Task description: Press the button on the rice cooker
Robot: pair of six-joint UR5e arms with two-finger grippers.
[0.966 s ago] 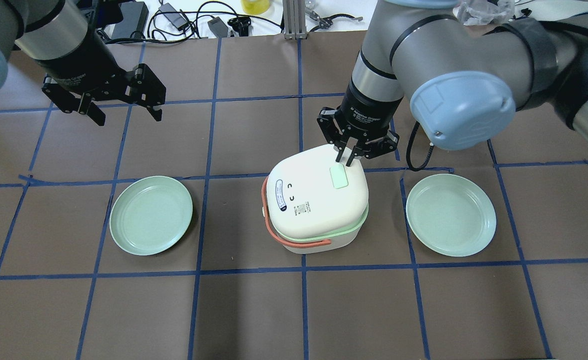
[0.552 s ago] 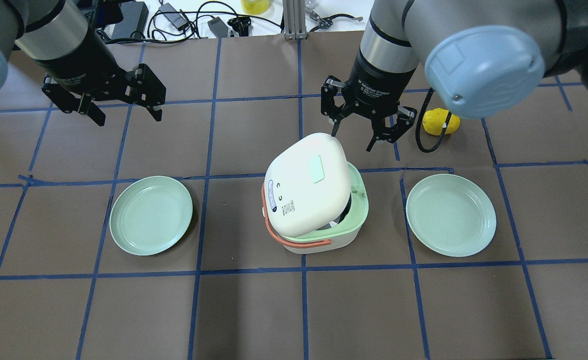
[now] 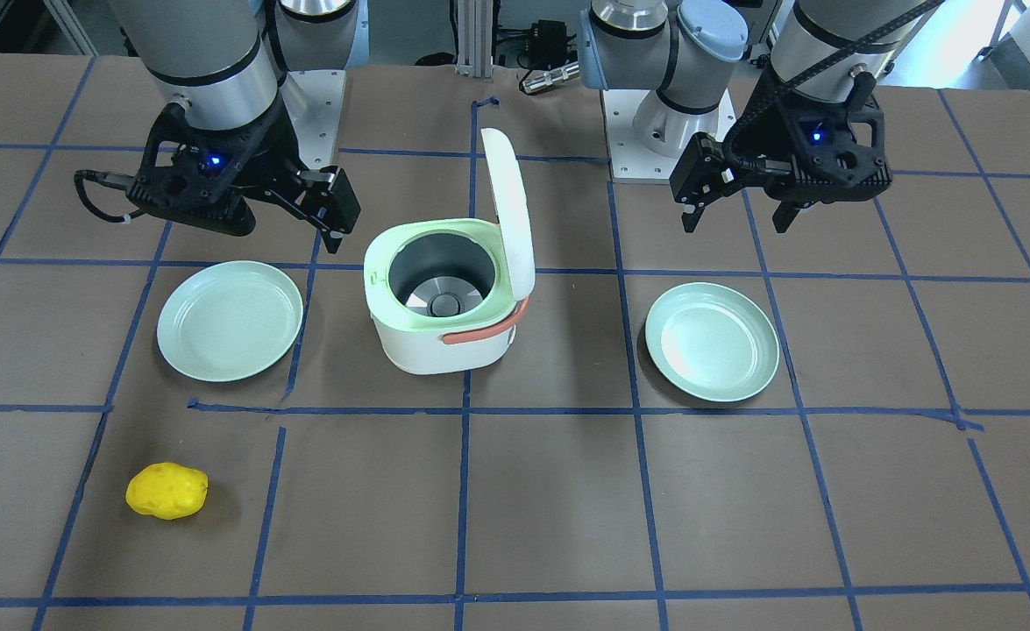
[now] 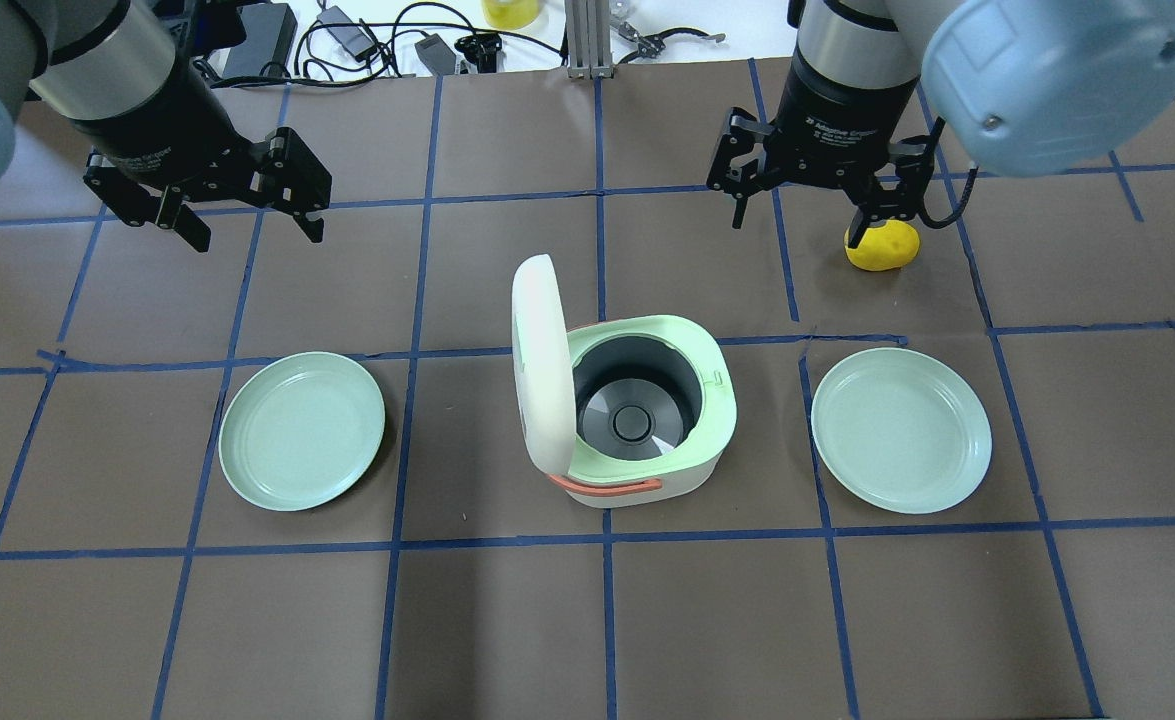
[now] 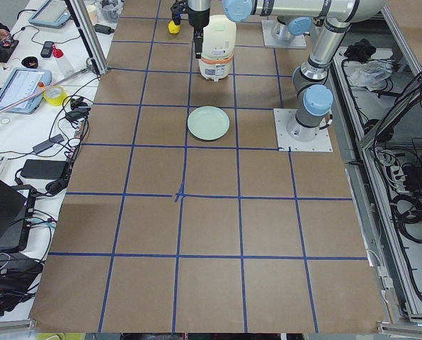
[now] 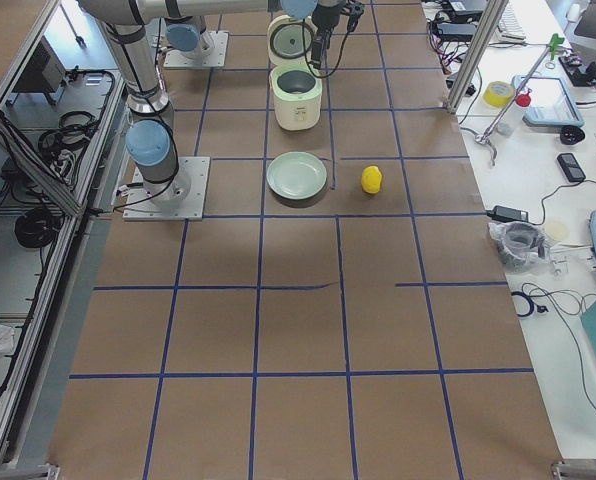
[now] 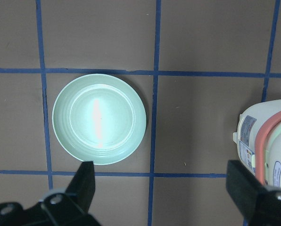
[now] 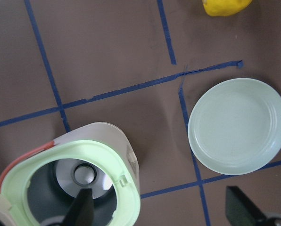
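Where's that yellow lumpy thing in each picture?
Front-facing: yellow lump, lower left.
Overhead: yellow lump, upper right.
Exterior left: yellow lump, top edge.
Exterior right: yellow lump, above centre.
Left wrist: not visible.
Right wrist: yellow lump, top edge.
Shared landmark: the open rice cooker.

Left tool (image 4: 259,238), right tool (image 4: 798,228): black, white lettering. Arms (image 4: 117,60) silver-grey; joint caps (image 4: 1047,80) pale-blue; cables (image 3: 830,67) black.

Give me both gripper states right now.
Left gripper: open, holding nothing.
Right gripper: open, holding nothing.
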